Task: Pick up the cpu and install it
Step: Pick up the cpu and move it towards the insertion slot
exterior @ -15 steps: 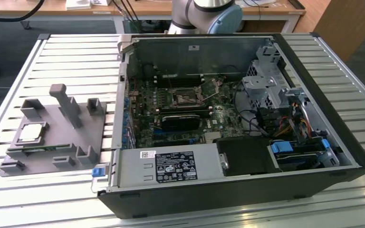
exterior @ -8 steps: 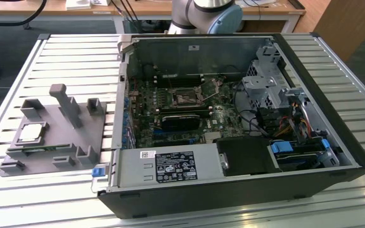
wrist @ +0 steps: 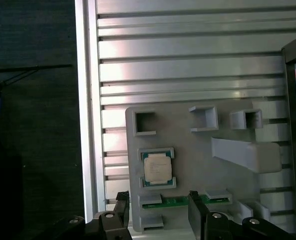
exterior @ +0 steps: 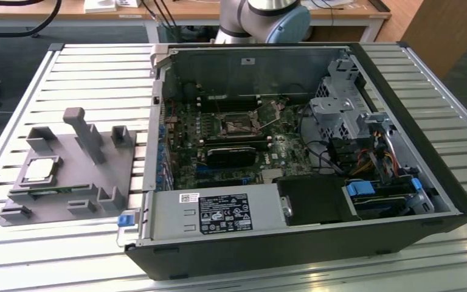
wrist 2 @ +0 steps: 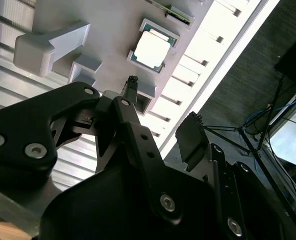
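Cpu [wrist: 157,168] seated in grey holder [wrist: 187,150] recess, near tabletop [wrist: 187,65] edge. End effector [wrist: 157,202] spread, apparently empty, clear above it.

In the exterior view the table [exterior: 95,73] is silver-white, patterned with parallel slats. At eight o'clock on it sits a plain mid-grey holder [exterior: 73,175] bearing the cpu [exterior: 41,171], shiny silver-grey with a thin darker rim. The computer case [exterior: 298,255] is black outside and its circuit board [exterior: 186,152] is dark green. Blue clips [exterior: 362,188] show at four o'clock. The gripper [wrist 2: 161,100] is matte black.
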Tool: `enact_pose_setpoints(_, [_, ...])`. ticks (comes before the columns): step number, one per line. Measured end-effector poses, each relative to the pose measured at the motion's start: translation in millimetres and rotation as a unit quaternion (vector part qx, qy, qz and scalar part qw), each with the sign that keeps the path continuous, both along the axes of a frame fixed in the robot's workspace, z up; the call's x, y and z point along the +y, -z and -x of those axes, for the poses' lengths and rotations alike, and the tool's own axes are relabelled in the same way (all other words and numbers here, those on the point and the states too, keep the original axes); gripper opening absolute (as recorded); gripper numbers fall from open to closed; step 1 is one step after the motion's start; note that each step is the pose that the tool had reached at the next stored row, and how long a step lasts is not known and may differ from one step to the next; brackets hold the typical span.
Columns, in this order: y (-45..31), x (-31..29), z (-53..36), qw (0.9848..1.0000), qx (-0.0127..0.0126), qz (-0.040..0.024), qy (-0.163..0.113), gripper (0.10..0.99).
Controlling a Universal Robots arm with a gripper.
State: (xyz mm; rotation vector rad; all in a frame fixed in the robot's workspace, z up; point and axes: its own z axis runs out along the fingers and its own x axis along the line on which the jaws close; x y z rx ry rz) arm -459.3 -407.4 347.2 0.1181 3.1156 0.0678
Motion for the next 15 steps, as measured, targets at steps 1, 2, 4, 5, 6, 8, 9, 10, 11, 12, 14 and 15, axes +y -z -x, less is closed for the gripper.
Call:
enact_pose_setpoints(1, [0.5,0.0,0.0,1.0,0.0,0.0,0.0,0.588])
enact_pose_setpoints(2, [1.0,0.0,0.0,1.0,0.0,0.0,0.0,0.588])
enact_pose_setpoints(4, [2.0,-0.1,0.0,1.0,0.0,0.0,0.0,0.588])
enact_pose_setpoints(5, [2.5,-0.2,0.0,1.0,0.0,0.0,0.0,0.588])
enact_pose_setpoints(6, [3.1,-0.3,0.0,1.0,0.0,0.0,0.0,0.588])
enact_pose_setpoints(8, [4.3,-0.6,0.0,1.0,0.0,0.0,0.0,0.588])
enact_pose_setpoints(9, [5.0,-0.7,0.0,1.0,0.0,0.0,0.0,0.588])
enact_pose_setpoints(10, [5.8,-0.8,0.0,1.0,0.0,0.0,0.0,0.588])
enact_pose_setpoints(11, [6.7,-0.8,0.0,1.0,0.0,0.0,0.0,0.588])
enact_pose_setpoints(12, [7.9,-0.9,0.0,1.0,0.0,0.0,0.0,0.588])
enact_pose_setpoints(14, [11.3,-1.1,0.1,1.0,0.0,-0.0002,0.0,0.588])
enact_pose_setpoints(15, [13.2,-1.2,0.1,1.0,0.0,-0.0005,0.0,0.588])
